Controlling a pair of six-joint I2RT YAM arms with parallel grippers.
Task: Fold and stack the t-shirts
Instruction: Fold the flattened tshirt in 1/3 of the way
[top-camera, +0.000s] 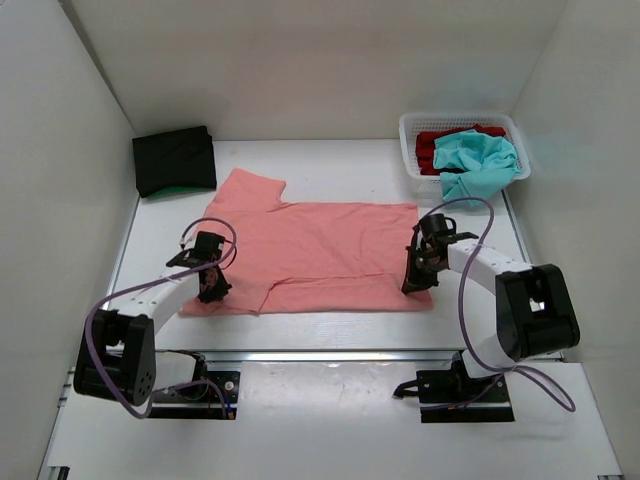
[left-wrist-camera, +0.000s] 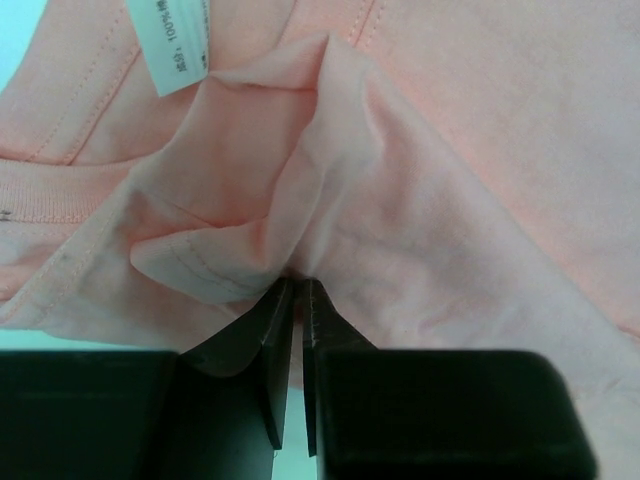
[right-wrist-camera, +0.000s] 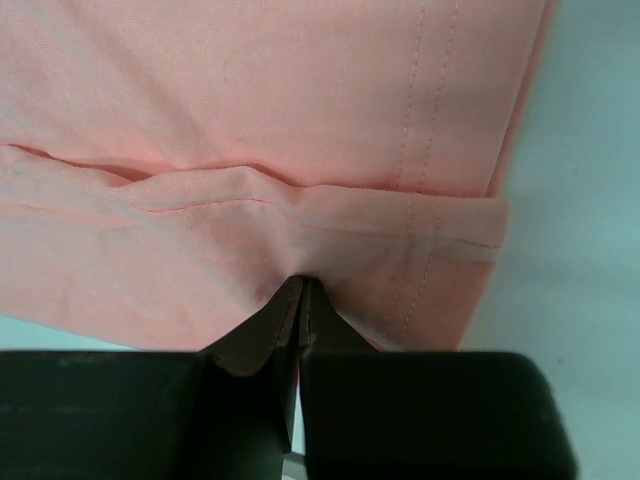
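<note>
While the salmon-pink t-shirt (top-camera: 320, 250) lies spread on the table (top-camera: 330, 165), the left arm (top-camera: 150, 292) and right arm (top-camera: 480, 262) are extended low over its ends. A fold near its collar is pinched by the left gripper (left-wrist-camera: 298, 282), and its right hem by the right gripper (right-wrist-camera: 303, 282). Beyond its far corners a black t-shirt (top-camera: 175, 158) (left) and a white basket (top-camera: 408, 150) holding a teal t-shirt (top-camera: 480, 160) (right) are set.

white tag (left-wrist-camera: 168, 45) on salmon-pink t-shirt (left-wrist-camera: 480, 150), reads "100%" beside small unclear characters
</note>
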